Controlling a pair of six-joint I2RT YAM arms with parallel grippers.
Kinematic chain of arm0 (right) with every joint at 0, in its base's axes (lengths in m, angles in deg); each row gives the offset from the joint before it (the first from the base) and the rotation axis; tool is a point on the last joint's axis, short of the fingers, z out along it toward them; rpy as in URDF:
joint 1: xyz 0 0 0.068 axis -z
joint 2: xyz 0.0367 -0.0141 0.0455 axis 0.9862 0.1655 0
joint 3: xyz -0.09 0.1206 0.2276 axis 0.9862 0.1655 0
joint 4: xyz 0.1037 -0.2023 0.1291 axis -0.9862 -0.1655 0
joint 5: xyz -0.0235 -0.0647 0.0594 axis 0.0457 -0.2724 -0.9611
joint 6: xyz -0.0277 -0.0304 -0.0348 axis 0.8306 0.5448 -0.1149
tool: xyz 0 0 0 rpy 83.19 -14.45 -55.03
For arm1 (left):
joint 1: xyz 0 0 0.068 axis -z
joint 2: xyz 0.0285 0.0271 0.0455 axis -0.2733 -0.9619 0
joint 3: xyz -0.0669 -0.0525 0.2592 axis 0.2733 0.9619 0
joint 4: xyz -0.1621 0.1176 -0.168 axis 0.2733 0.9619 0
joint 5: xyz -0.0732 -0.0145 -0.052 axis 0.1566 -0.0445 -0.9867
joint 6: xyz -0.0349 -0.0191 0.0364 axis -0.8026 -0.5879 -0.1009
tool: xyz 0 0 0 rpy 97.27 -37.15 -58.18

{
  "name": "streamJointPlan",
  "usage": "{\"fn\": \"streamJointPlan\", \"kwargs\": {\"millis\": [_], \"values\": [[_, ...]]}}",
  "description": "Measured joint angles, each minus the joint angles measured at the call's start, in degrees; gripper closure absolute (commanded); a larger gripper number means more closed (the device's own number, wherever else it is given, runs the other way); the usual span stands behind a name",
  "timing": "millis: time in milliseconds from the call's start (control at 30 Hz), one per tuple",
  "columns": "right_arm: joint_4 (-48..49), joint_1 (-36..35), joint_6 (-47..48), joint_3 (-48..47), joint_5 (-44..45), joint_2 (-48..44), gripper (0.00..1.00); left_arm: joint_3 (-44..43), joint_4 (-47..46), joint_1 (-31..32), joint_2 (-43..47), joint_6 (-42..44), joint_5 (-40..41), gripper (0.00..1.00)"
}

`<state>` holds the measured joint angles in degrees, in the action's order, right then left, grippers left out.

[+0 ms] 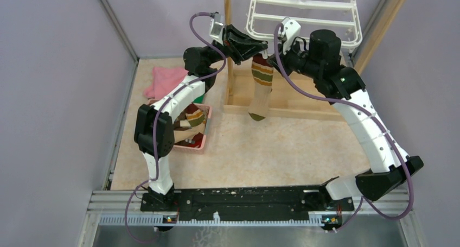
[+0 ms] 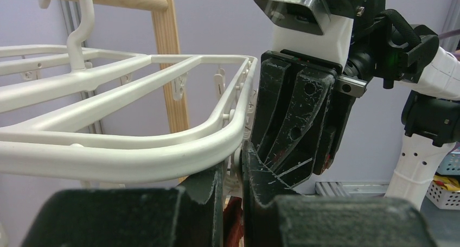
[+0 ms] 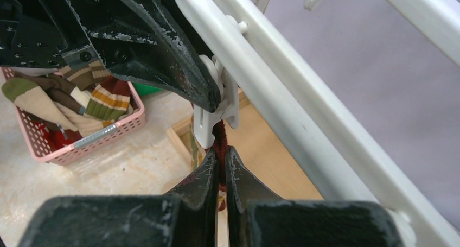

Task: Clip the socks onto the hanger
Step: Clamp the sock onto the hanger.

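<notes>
Here the right tool (image 3: 222,168) is pinching the red cuff of the red, green and tan banded sock (image 1: 262,76), just beneath a small white plastic clip (image 3: 212,119). The left tool (image 2: 233,168) is squeezing that clip on the white plastic rectangular hanger (image 1: 301,4). Ideally, the cuff is going deep into the clip's mouth before either tool is releasing.

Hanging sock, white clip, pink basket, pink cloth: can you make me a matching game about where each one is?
1 hanging sock
2 white clip
3 pink basket
4 pink cloth

A holds more socks
B squeezed in the left jaws
C lies on the table, far left
D pinched in the right jaws

Pairs: 1-D, 2-B, 3-A, 4-C
</notes>
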<state>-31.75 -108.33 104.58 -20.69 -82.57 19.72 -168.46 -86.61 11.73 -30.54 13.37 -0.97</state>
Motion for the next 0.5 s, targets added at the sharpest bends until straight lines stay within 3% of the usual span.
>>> {"fn": "streamJointPlan", "kwargs": {"millis": [500], "values": [[1.99,-0.74,-2.91,0.11,4.04,0.00,1.00,0.02,-0.90,0.00,0.04,-0.24,0.02,0.93]]}}
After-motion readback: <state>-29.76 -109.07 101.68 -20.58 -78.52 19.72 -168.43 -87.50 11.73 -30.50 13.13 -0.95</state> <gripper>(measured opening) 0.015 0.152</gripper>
